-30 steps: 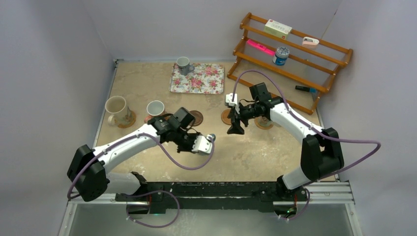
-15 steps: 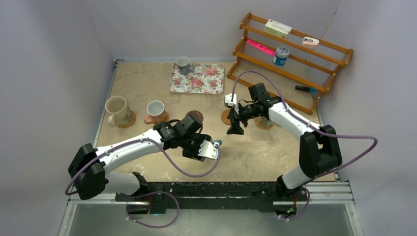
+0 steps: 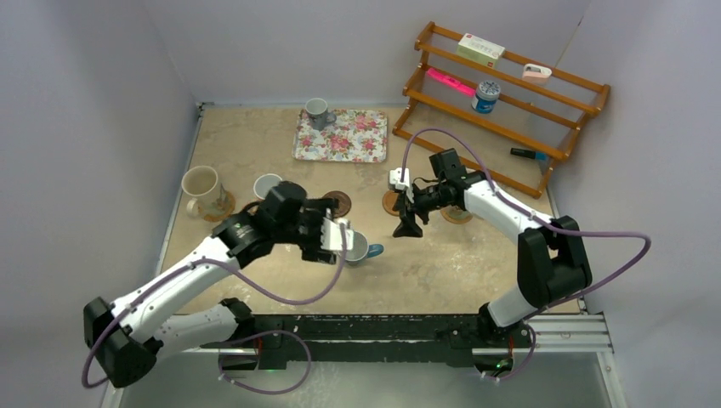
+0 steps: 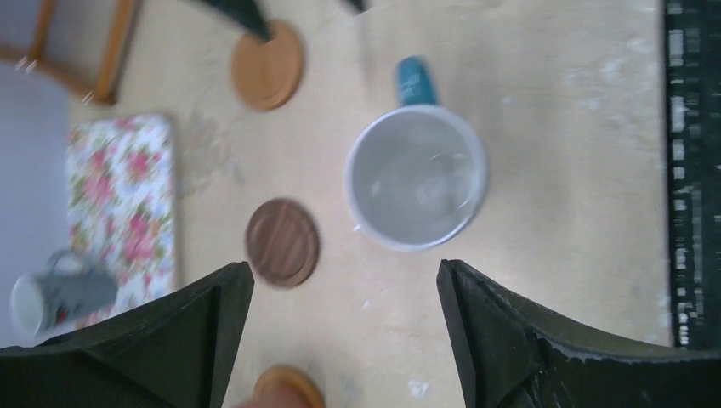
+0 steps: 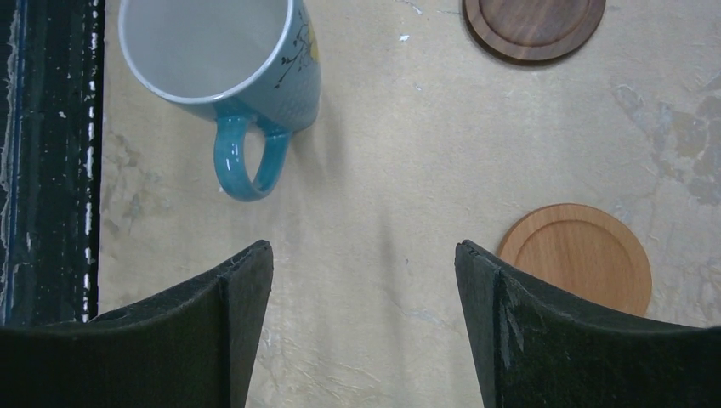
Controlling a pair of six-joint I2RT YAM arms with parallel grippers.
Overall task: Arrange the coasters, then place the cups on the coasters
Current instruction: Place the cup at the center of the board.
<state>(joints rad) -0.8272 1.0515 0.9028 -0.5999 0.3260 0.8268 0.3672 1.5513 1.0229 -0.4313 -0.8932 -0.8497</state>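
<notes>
Cup step now. Left tool (image 4: pixel 344 280) wide, empty, above blue cup (image 4: pixel 417 183) on bare tabletop (image 4: pixel 553 127); right tool (image 5: pixel 364 255) wide too. Next: grip cup, set on brown coaster (image 4: pixel 282 242).

Pale lilac-grey walls (image 3: pixel 93 102) enclose a mottled beige table (image 3: pixel 459 263) on 3 sides. A wooden rack (image 3: pixel 510 61) with 3 tiers stands at the far right, against the wall. Well in front of the rack, a black rail (image 3: pixel 383 327) edges the table. Light is even, shadows soft.
</notes>
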